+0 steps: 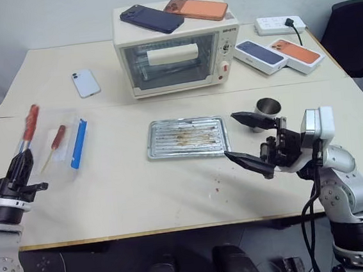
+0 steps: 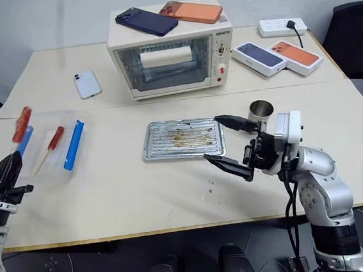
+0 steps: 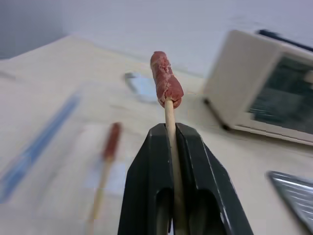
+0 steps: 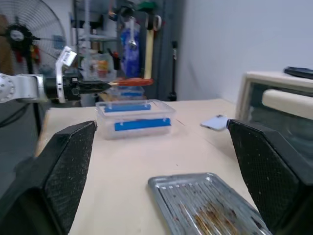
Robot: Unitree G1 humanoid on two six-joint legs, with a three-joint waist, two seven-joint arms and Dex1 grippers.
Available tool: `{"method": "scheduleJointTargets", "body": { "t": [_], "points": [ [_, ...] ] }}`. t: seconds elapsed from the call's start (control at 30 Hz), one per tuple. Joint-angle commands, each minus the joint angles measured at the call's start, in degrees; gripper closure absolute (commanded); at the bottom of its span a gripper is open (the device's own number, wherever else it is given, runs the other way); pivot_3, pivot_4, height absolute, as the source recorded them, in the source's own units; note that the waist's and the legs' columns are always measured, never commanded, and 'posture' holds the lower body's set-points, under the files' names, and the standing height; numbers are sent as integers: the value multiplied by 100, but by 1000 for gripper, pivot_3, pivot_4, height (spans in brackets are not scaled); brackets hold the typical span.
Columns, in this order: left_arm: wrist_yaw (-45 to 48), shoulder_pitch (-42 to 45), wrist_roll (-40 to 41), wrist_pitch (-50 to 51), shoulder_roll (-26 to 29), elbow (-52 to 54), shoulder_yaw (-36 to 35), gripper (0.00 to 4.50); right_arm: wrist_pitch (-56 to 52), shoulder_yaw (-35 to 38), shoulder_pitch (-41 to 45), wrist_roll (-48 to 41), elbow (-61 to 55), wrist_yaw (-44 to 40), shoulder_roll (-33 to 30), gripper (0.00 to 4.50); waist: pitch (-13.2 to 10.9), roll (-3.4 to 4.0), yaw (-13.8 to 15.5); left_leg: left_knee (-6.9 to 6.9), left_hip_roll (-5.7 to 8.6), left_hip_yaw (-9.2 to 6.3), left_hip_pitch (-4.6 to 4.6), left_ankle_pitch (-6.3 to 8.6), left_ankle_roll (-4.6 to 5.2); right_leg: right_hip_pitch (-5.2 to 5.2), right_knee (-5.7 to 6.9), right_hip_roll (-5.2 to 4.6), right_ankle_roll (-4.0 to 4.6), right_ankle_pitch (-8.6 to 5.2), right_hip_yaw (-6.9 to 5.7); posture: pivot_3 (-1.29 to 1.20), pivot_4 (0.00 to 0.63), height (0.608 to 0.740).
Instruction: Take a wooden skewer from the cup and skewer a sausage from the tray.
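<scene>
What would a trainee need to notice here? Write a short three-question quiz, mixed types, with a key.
1. True or false: the slim reddish-brown sausage is already on the thin pale wooden skewer.
2. Which gripper holds that skewer?
A. left gripper
B. right gripper
3. Fill in: the rectangular ribbed silver metal tray holds only brown ____ stains.

Key: 1 true; 2 A, the right gripper stands open; 3 grease.
</scene>
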State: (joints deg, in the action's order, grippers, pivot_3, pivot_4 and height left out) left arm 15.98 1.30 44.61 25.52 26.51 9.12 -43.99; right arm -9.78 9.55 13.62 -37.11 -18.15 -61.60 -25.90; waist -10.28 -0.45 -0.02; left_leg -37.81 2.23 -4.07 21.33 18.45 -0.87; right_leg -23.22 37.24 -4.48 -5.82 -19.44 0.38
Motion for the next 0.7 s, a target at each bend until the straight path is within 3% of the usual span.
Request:
{"method": "scheduleJointTargets", "body": {
  "t": [0.03, 0.23, 0.37, 0.53, 0.7],
  "points": [
    [177, 184, -274, -16, 356, -276, 301, 4226, 325, 77, -115, 74, -166, -32, -116, 12, 1, -2, -3, 0, -1, -1, 0, 0, 0, 0, 0, 0, 0, 0, 0, 0, 150, 740],
    [527, 388, -537, -314, 607, -486, 583, 3031, 420, 70, -227, 82, -73, -99, -254, 0, 1, -2, -10, 1, 0, -1, 0, 1, 1, 0, -2, -3, 0, 0, 0, 0, 150, 740],
    [1509, -73, -1062, -1055, 853, 223, 1160, 2079, 478, 25, -639, 135, -67, -387, -511, 0, 1, -2, -18, 15, -3, 0, 0, 1, 0, -1, -16, -2, 0, 0, 0, 0, 150, 740],
    [2865, -1210, -1886, -1691, 1518, 1146, 2203, 2079, 661, -43, -951, 332, 349, -1023, -943, 0, 1, 0, -24, 22, -2, 2, -6, 2, 2, 16, -38, -5, 1, 0, 4, 0, 150, 740],
    [3365, -2114, -2548, -2346, 1609, 1352, 2851, 2079, 1245, -346, -989, 721, 1095, -1686, -1115, 0, -2, 5, -19, 67, -10, 6, -67, 5, 13, 70, -74, -3, 5, -2, 4, 0, 150, 740]
  ]
}}
